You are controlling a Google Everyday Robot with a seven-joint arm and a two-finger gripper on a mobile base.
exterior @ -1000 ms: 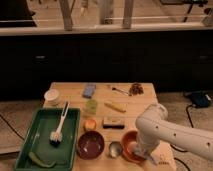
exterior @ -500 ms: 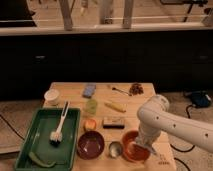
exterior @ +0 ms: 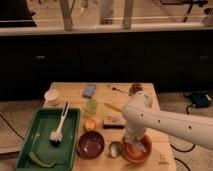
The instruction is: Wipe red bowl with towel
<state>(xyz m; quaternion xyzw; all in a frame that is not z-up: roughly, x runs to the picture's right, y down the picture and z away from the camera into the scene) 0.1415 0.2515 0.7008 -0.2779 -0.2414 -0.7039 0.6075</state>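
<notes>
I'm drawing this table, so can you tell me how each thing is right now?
red bowl: upright.
towel: held by the end effector, at the red bowl.
end effector: down in the red bowl, holding the towel.
maroon bowl: upright, looks empty.
brush: lying flat in the green tray.

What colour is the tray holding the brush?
The tray is green, camera view. The end effector is down at the red bowl.
</notes>
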